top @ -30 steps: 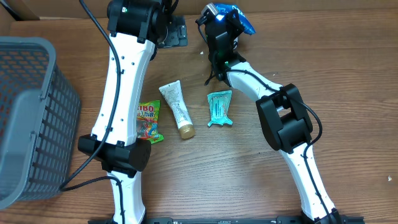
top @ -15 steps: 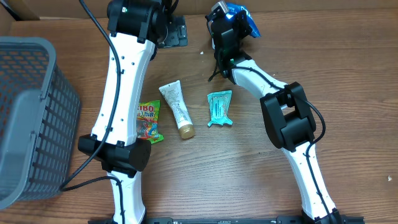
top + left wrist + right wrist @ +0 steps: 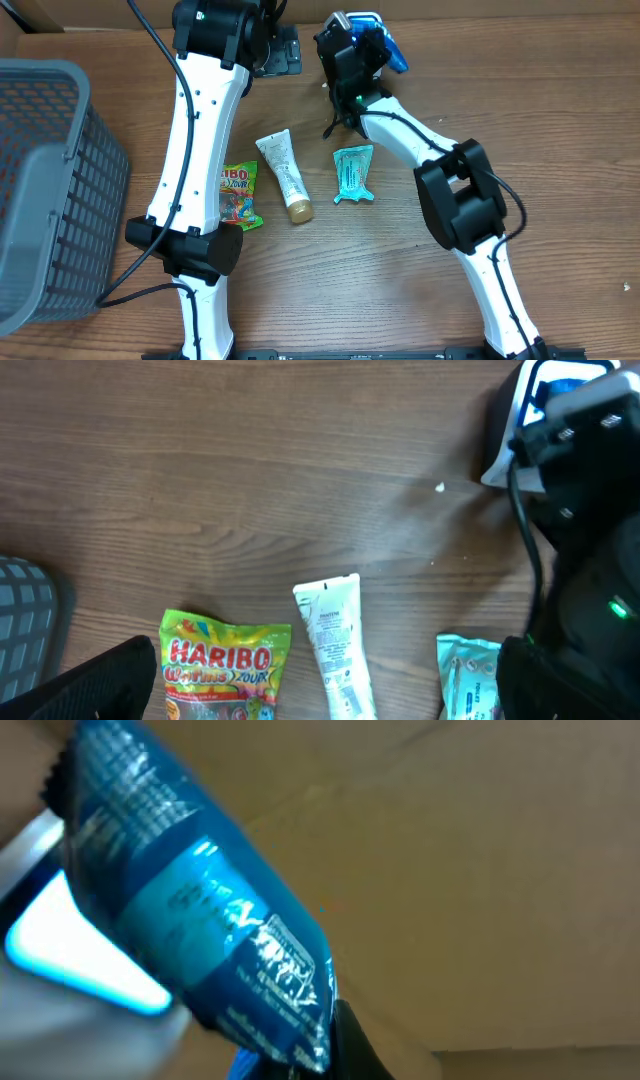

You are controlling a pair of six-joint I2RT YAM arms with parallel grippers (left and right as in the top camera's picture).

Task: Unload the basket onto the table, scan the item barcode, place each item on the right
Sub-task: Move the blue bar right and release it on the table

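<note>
Wooden table (image 3: 560,120) below us: our right gripper (image 3: 368,35) is clamped on the blue packet (image 3: 200,920), held up at the far edge against a glowing white panel (image 3: 70,955). Our left gripper (image 3: 278,48) hangs spread wide, holding nothing.

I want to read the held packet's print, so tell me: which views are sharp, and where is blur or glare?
Right wrist: the blue packet looms close, soft and out of focus, print unreadable; a glowing patch at left is blown out. Left wrist: sharp, the Haribo bag lettering legible. Overhead: evenly lit, crisp, no glare.
</note>
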